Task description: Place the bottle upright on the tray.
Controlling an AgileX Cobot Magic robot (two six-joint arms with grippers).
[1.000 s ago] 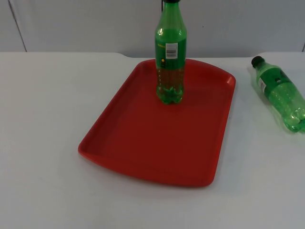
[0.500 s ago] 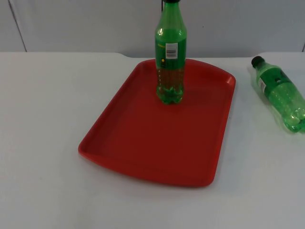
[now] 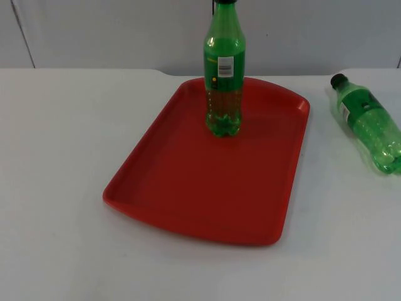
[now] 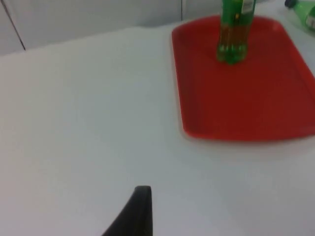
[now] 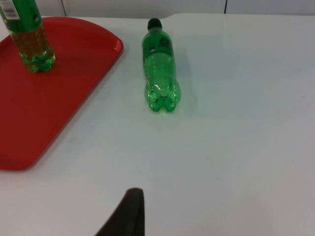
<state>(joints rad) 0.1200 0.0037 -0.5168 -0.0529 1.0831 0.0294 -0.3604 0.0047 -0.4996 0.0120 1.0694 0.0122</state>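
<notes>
white table top (image 3: 56,188): we list it first, as the largest item; it ends at a grey partition wall (image 3: 113,31).

red tray (image 3: 188,188): it lies at the middle of the table, its floor bare but for one bottle.

standing bottle (image 3: 223,69): green plastic with a white label, upright on the tray's far end, amber liquid in its lower part. in the top view its cap is cut off by the frame.

lying bottle (image 3: 368,122): green with a black cap, on its side on the table to the right of the tray, apart from its rim, cap toward the wall. nothing touches it.

left gripper (image 4: 140,209): we see one black fingertip above bare table, well short of the tray; we cannot tell whether its fingers are spread or closed. this arm is moving.

right gripper (image 5: 130,211): one black fingertip above the table, well apart from the lying bottle; finger state, again, we cannot tell.

step in hand, as we judge it: one bottle is placed, the second not yet approached. the next move calls for the right gripper to reach the lying bottle, grip its body, turn it upright and set it on free tray floor.

view differences: the right wrist view gives the lying bottle's lobed base, which the top view crops.
</notes>
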